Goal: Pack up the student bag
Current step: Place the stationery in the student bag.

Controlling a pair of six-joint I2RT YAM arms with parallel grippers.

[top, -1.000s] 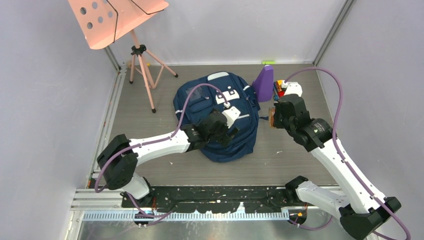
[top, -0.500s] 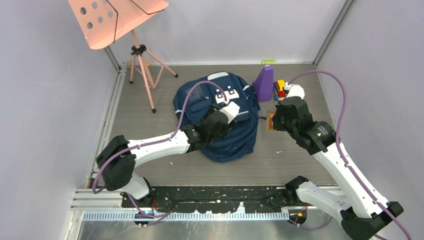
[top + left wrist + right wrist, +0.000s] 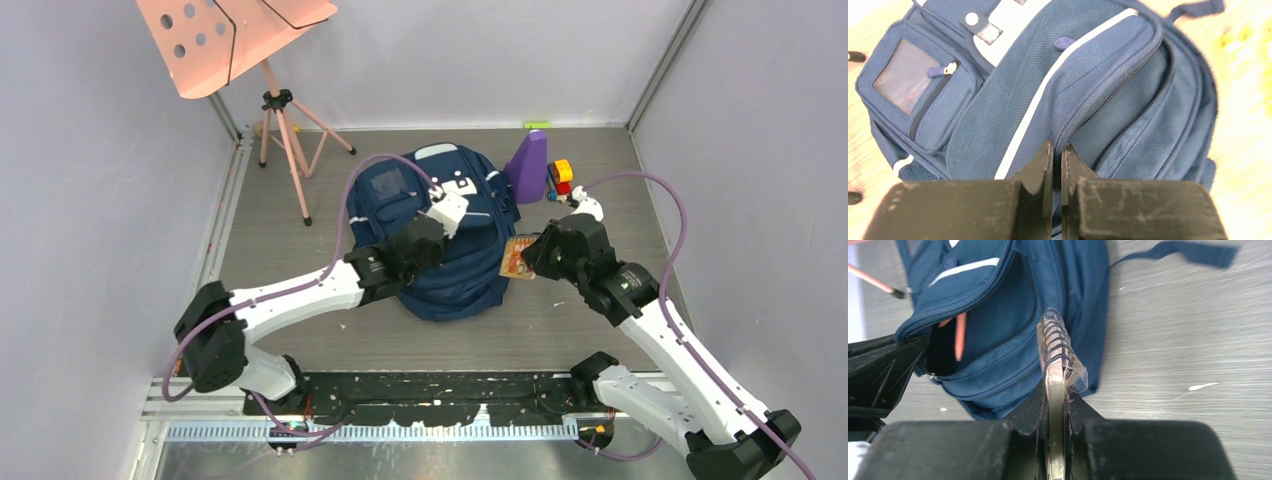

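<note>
Both clenched: left jaws on the student bag's (image 3: 1013, 95) pocket edge, right jaws on a spiral notebook (image 3: 1054, 347) seen edge-on.

Nothing here can be read from where I stand. The white patch (image 3: 1009, 19) on the student bag (image 3: 470, 278) carries a few dark marks, too small to make out as letters. The window pocket (image 3: 904, 75) on its front looks blank and hazy. The spiral notebook (image 3: 518, 257) has an orange printed cover, but any wording on it is too small to tell.
</note>
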